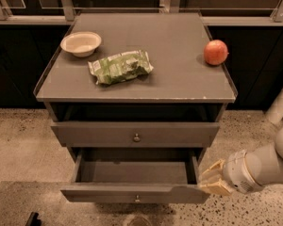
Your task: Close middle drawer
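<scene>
The middle drawer (108,193) is pulled out below the closed, taller-fronted top drawer (94,133). Its low grey-brown front carries a small round knob (137,199), and its inside looks empty. My gripper (211,178) is at the right end of the drawer's front, right by its front right corner. Its tan fingers (217,188) are spread apart and hold nothing. I cannot tell if they touch the front. The third drawer is hidden under the open one.
On the cabinet top (179,79) lie a white bowl (81,43), a green snack bag (120,66) and a red apple (215,52). Dark cabinets and a glass rail run behind. A white post (280,102) stands at the right on the speckled floor.
</scene>
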